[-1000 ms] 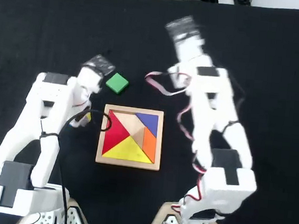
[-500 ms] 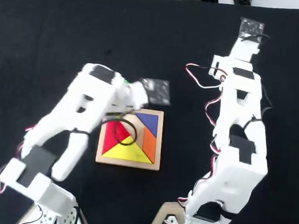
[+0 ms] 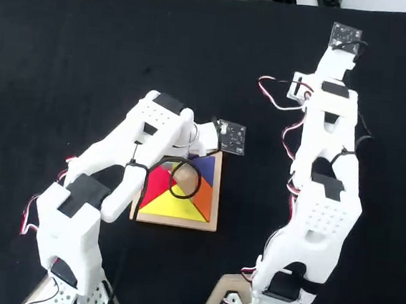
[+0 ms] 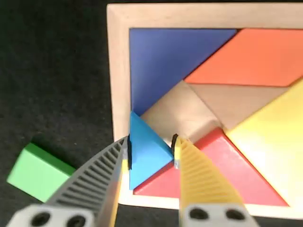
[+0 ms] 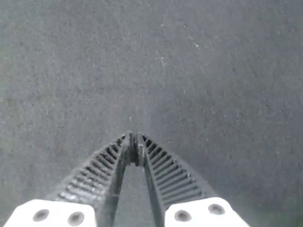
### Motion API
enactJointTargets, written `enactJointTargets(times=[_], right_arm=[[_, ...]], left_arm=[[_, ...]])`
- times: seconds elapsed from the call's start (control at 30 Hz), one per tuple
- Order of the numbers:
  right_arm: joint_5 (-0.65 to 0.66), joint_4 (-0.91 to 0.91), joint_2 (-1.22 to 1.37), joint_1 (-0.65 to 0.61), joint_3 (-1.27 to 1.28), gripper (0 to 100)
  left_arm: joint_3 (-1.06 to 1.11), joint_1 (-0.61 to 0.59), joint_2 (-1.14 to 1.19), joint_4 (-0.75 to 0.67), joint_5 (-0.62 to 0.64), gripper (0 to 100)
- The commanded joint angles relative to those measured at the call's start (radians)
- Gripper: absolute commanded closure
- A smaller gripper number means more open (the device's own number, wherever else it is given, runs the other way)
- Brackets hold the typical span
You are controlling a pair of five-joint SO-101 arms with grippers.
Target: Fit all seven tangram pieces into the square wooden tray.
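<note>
The square wooden tray (image 4: 118,71) lies flat on the black cloth. Inside it a dark blue triangle (image 4: 161,61) fills one corner, and an orange parallelogram (image 4: 246,56) lies beside it along the same rim. A large yellow triangle (image 4: 265,151) and a red triangle (image 4: 213,175) lie flat side by side. Between these four is a pale wood area (image 4: 189,109), perhaps bare floor. A light blue triangle (image 4: 144,151) is held in the left gripper (image 4: 151,141), inside the tray's rim, between the dark blue and red triangles. A green square (image 4: 35,172) lies outside, near the tray.
</note>
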Motion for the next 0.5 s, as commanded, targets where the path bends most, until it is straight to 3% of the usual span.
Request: enactJointTargets(times=[0.0, 0.47], right_arm=[[-0.002, 0.005, -0.01, 0.006, -0.059, 98.7], [0.0, 0.005, -0.01, 0.003, -0.056, 98.7]], left_arm=[[-0.047, 0.005, -0.015, 0.038, -0.002, 92], [-0.047, -0.031, -0.044, 0.043, -0.002, 92]])
